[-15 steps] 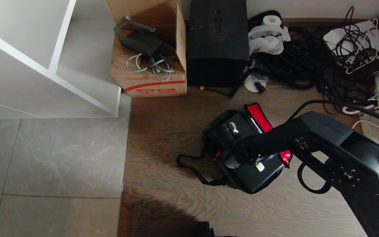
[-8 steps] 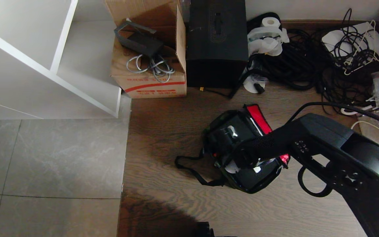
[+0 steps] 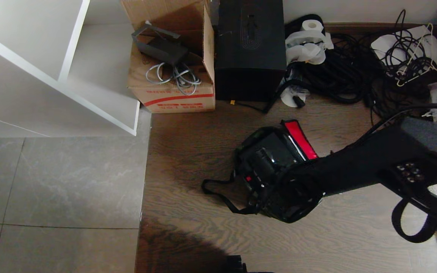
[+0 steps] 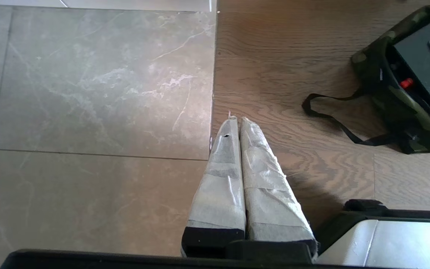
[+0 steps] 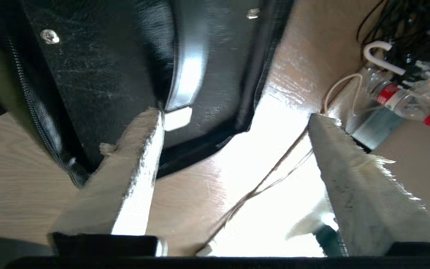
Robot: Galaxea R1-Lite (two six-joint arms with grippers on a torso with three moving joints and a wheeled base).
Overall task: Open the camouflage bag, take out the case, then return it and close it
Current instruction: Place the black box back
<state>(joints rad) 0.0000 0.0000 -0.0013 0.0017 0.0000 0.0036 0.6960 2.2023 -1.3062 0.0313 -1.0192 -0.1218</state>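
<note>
The camouflage bag (image 3: 241, 167) lies open on the wooden floor, its red inner panel (image 3: 300, 138) folded back. Inside it sits the black case (image 3: 275, 151), whose handle with a silver end (image 5: 185, 74) faces up. My right arm (image 3: 355, 167) reaches in from the right over the bag's near end. The right gripper (image 5: 234, 114) is open wide with nothing between its fingers; one fingertip (image 5: 151, 119) is close beside the handle's silver end. My left gripper (image 4: 235, 120) is shut and empty, parked above the floor to the left of the bag (image 4: 386, 86).
The bag's black strap (image 3: 222, 193) trails on the floor to its left. Behind stand a cardboard box (image 3: 173, 76), a tall black box (image 3: 250, 49) and a tangle of cables (image 3: 347, 72). A white shelf unit (image 3: 51, 68) is at the back left.
The right gripper has opened and come off the case's handle. The right arm's elbow has swung out to the right. The bag and case stay in place.
</note>
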